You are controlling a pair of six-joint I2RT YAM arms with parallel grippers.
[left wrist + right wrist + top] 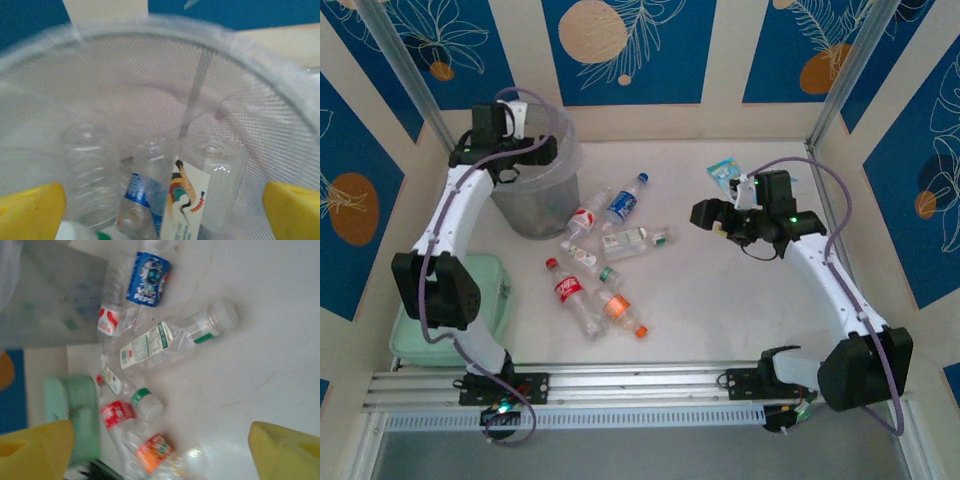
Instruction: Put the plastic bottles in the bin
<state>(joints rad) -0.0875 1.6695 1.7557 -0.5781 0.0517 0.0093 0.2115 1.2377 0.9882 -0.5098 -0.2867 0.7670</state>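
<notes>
Right fingers [35, 447], wide open and empty, stand nearest the green-labelled bottle [628, 243] lying leftward on the bench [720, 300], cap toward them; left fingers [30, 207] gape empty over the bin [525, 212].

Bin [525, 212]: translucent greyish-white round bucket, upright at the far left of the desk.

Inside, heaped together: clear ribbed bottle [90, 172], blue-label bottle [136, 197], and white-label bottle [187, 200] with a multicoloured print.

Six more lie on their sides in a loose cluster right of the bin:
- blue bottle [623, 203]
- red-and-white bottle [582, 220]
- green-and-white bottle [632, 242]
- small green-banded bottle [582, 257]
- red bottle [570, 293]
- orange bottle [618, 310]
</notes>
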